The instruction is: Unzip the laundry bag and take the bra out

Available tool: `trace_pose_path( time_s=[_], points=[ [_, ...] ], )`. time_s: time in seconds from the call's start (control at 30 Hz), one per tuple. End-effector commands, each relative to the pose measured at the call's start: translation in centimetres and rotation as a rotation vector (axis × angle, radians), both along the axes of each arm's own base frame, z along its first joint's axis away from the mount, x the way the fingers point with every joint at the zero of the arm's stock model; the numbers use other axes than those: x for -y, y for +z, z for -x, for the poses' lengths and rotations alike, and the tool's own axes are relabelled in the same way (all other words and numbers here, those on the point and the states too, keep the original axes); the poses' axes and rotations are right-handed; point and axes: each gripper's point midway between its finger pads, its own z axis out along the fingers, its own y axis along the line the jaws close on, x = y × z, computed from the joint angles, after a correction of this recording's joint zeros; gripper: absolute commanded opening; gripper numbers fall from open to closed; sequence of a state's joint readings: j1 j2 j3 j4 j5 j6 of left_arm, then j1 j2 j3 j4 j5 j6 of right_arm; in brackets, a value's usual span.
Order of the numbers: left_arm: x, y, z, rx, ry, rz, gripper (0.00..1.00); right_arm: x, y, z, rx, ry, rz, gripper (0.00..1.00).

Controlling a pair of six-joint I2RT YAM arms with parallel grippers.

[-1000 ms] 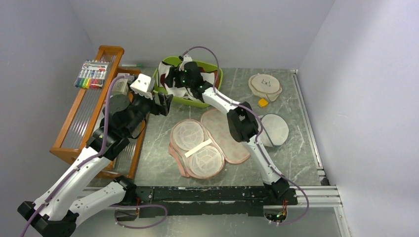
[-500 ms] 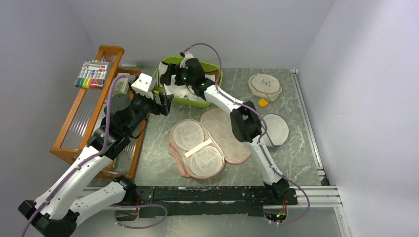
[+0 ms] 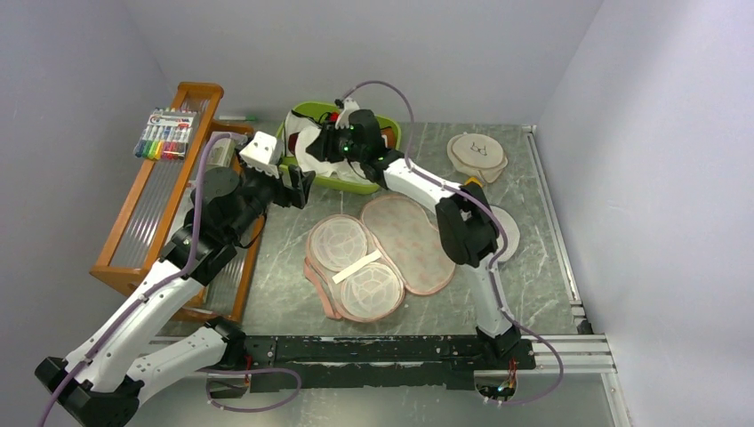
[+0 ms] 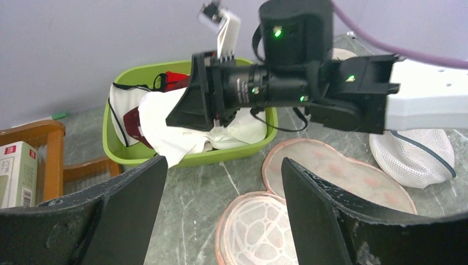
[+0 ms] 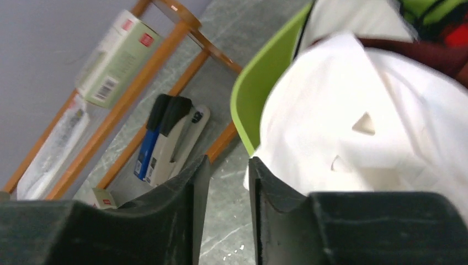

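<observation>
Tabletop (image 3: 276,267) looked smooth, stone-patterned. Tub (image 4: 243,148) was glossy green plastic; rack (image 3: 200,92), varnished wood; bra (image 5: 331,99), soft matt white cloth.

The top camera sits high behind both arm bases, looking down on the whole counter (image 3: 525,191), with the green bin (image 3: 348,184) at the far side. The left wrist camera looks level at the bin from near it, past the left tool (image 4: 223,163). The right wrist camera hangs close over the bin's left rim, facing the wooden rack (image 5: 215,52). All three views share the bin.
</observation>
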State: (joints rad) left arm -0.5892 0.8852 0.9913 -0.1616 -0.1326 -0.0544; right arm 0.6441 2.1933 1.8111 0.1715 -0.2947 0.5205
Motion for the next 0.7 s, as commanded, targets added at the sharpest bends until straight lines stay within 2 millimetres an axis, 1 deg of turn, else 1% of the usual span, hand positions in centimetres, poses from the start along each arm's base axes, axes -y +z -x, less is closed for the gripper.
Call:
trace_pose_path(
  time_s=[0.0,0.13,0.33,0.43,0.53,0.57,0.67],
  points=[
    [0.3,1.7,-0.1,0.026,-0.016,0.029,0.87,-0.6,-4.3,-1.1,-0.072,-0.011,0.027,0.29],
    [0.0,1.8,-0.1,0.031,-0.006,0.030,0.87,-0.9,-7.7,-2.8,-0.094,-0.053,0.080,0.28],
    [0.0,2.0,0.1,0.037,-0.011,0.033,0.87,-2.1,-12.3,-5.3,-0.122,-0.081,0.135,0.22],
    [0.0,1.9,0.0,0.034,-0.009,0.031,0.87,-2.2,-13.5,-6.7,-0.094,-0.115,0.163,0.22],
    [0.0,1.9,0.0,0.034,-0.009,0.031,0.87,-1.8,-15.1,-8.0,-0.065,-0.168,0.222,0.21],
    [-0.1,2.0,0.0,0.036,-0.008,0.032,0.87,-1.6,-15.6,-8.3,-0.060,-0.181,0.245,0.21],
    [-0.2,2.0,0.0,0.039,-0.004,0.031,0.87,-1.2,-16.0,-8.4,-0.048,-0.184,0.287,0.22]
  ],
)
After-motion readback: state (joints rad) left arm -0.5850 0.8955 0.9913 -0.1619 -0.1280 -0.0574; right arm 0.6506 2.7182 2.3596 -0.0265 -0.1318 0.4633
